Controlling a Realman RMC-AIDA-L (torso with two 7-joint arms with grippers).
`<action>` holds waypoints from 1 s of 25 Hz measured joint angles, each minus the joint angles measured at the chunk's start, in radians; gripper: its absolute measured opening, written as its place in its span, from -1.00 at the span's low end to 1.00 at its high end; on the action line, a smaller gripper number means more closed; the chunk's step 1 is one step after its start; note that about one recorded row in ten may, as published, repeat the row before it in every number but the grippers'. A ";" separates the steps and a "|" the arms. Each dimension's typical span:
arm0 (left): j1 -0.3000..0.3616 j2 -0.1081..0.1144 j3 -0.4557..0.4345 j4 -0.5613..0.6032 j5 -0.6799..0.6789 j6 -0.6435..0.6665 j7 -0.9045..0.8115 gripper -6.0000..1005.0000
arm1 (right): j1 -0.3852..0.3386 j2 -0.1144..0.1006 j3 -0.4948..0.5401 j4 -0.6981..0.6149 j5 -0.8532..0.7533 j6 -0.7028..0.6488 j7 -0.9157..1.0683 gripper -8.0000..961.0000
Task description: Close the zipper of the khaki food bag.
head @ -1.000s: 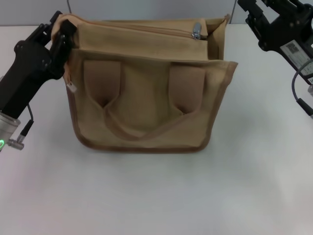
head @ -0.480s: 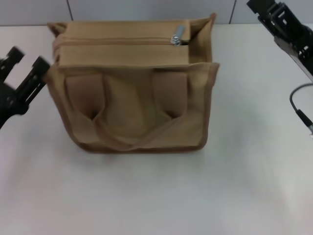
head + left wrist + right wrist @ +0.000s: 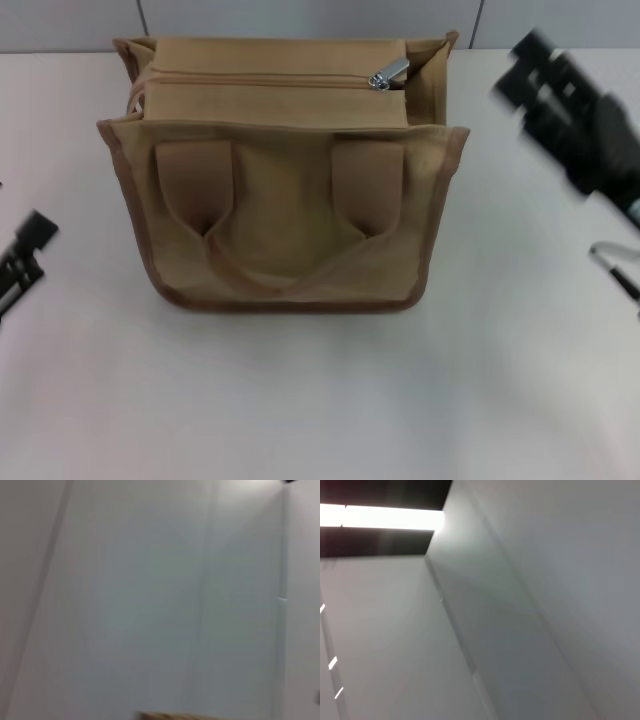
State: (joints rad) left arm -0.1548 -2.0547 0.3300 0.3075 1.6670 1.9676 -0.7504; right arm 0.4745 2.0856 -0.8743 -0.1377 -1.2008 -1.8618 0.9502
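Bag [image 3: 285,215] upright on surface [image 3: 320,400]; zipper [image 3: 260,80] drawn, pull tab [image 3: 388,74] at right end. Left gripper [image 3: 25,258] and right gripper [image 3: 575,125] well clear; left open, right jaws' state unclear. Risk: a last gap by the tab may remain, unchecked.

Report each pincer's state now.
Left pincer: open, holding nothing, off the bag's left side.
Right pincer: open or closed cannot be told, holding nothing; apart from the bag.

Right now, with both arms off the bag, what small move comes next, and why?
Probably none but parking the arms. The silver pull sits at the right end of the zipper, so the bag looks closed. The left gripper and right gripper are clear of it.
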 joint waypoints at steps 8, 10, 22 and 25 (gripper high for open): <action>-0.046 0.031 0.276 0.116 0.193 0.010 -0.023 0.57 | 0.004 -0.001 0.000 -0.113 -0.411 0.061 -0.140 0.56; -0.071 0.034 0.283 0.117 0.270 0.005 -0.036 0.57 | 0.000 0.001 0.000 -0.108 -0.475 0.070 -0.228 0.56; -0.121 0.015 0.277 0.121 0.375 -0.031 -0.050 0.57 | 0.040 0.005 -0.012 -0.035 -0.573 0.155 -0.291 0.56; -0.121 0.009 0.284 0.122 0.376 -0.046 -0.049 0.57 | 0.043 0.005 -0.012 -0.028 -0.574 0.160 -0.292 0.56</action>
State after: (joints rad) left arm -0.2754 -2.0453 0.6136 0.4293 2.0428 1.9213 -0.7992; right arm 0.5173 2.0908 -0.8867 -0.1658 -1.7746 -1.7019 0.6584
